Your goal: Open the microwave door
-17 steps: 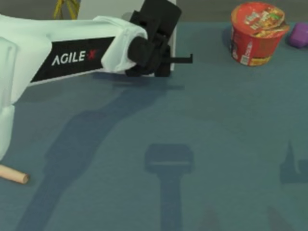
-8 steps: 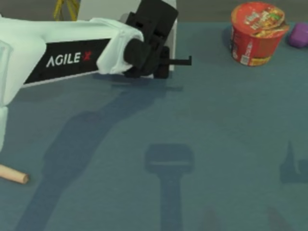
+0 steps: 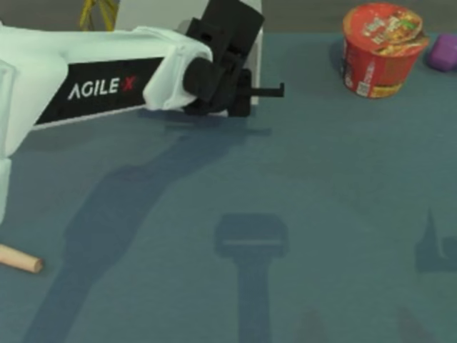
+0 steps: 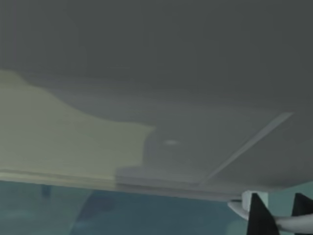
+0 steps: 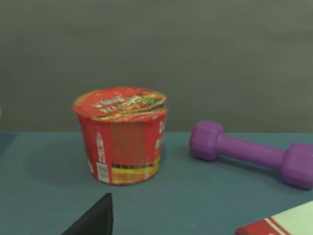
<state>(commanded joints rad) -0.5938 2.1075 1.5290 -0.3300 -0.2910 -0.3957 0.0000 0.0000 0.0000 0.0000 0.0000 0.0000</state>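
Since a second ago, my left arm has edged slightly toward the table's far-left; over the last half second it has stayed put. Its black two-finger left gripper [image 3: 246, 89] is at the boxy white microwave [image 3: 153, 13] at the far edge; whether its fingers grip anything, I cannot tell. The microwave door [image 4: 161, 83], smooth and pale, partly in shadow, fills the left wrist view. One glossy red noodle cup [image 3: 380, 48] and one purple dumbbell [image 5: 254, 152] stand far right.

red noodle cup [image 5: 121, 135] upright on table [image 5: 205, 196] | purple dumbbell [image 5: 254, 152] lying beside it, apart
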